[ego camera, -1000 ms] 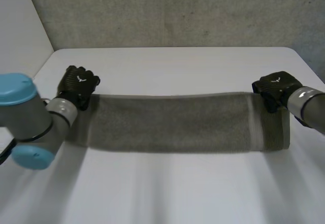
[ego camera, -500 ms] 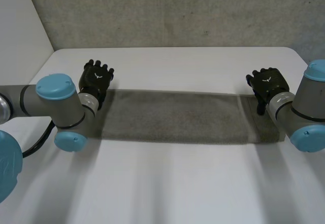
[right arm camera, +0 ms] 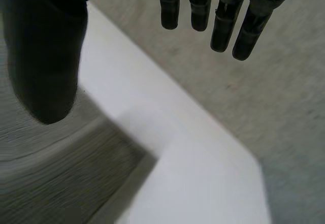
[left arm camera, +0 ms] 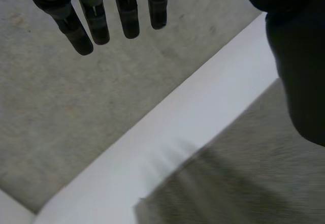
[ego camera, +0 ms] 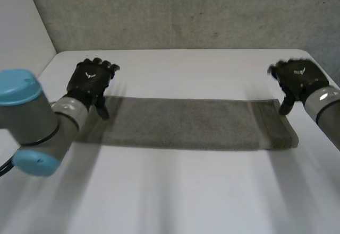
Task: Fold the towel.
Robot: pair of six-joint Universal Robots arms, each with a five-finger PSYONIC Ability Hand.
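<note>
The grey-brown towel (ego camera: 191, 123) lies flat, apparently folded lengthwise.

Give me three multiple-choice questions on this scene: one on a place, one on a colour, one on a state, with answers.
1. Where is the towel? A. Bunched in a heap. B. Flat on the table, a long strip. C. Lifted in the air.
2. The towel's colour? A. Grey-brown. B. Red. C. White.
3. The left hand and right hand are? A. Both gripping the towel. B. Both fists. C. Both open, holding nothing.
Answers: B, it lies spread between the hands; A, dull against the white table; C, straight fingers clear of the cloth.
</note>
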